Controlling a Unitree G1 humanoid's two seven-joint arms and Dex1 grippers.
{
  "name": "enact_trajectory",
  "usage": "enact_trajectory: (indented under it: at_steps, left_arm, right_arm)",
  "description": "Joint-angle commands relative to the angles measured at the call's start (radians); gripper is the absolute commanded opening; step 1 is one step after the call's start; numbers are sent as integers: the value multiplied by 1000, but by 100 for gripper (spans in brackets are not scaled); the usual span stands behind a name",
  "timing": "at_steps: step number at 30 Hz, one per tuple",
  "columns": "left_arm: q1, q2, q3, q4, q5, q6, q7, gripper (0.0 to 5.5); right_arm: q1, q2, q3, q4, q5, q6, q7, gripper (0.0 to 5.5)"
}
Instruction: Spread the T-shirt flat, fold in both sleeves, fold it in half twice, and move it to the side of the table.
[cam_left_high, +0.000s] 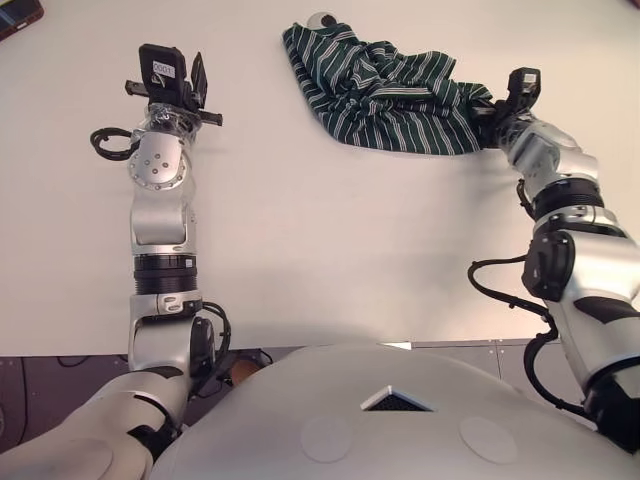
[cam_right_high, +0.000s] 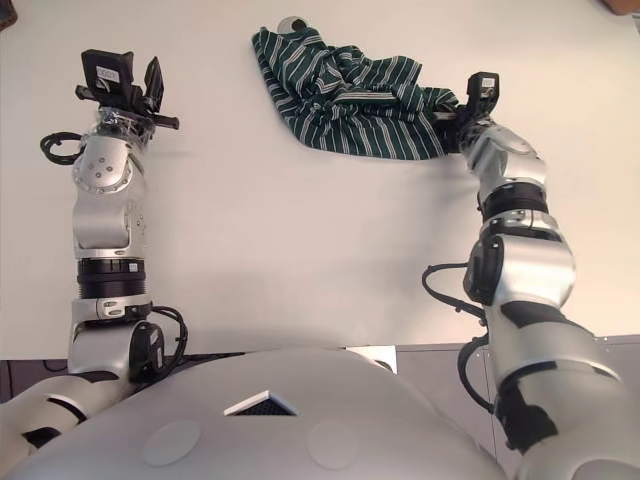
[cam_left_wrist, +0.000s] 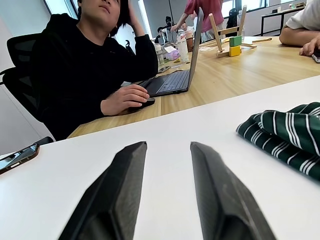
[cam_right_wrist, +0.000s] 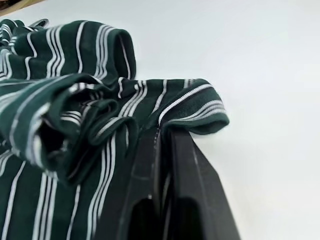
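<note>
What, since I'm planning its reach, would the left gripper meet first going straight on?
The laptop beyond the white table: the left gripper points over bare table, with the T-shirt off to its right. Depth past the far edge is unclear.

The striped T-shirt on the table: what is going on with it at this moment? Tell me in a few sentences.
The T-shirt lies crumpled in a heap at the far side of the white table, not yet spread flat. The robot's right gripper is shut on an edge of the fabric at the heap's right end. The left gripper is open over bare table to the shirt's left, apart from it. No folding has begun.
</note>
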Motion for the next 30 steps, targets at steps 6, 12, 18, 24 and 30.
enact_trajectory:
  at_steps: [6,12,18,24,30]
  left_arm:
    - [-84,9,20,-3,-31,-13,-7,156]
    - [-124,-15,12,8,-41,-31,3,156]
    - [-131,-30,8,-38,-45,-32,8,156]
    - [-90,47,-134,-178,-33,-10,-201,156]
    - [-64,80,-198,-272,15,56,-239,191]
  right_arm:
    - [-356,96,-113,-113,189,180,78,0]
    - [-612,107,-172,-84,276,265,96,0]
    - [-696,134,-164,-116,303,330,138,0]
    - [-674,136,-129,-178,296,392,201,0]
    - [-535,184,-63,-335,294,492,213,0]
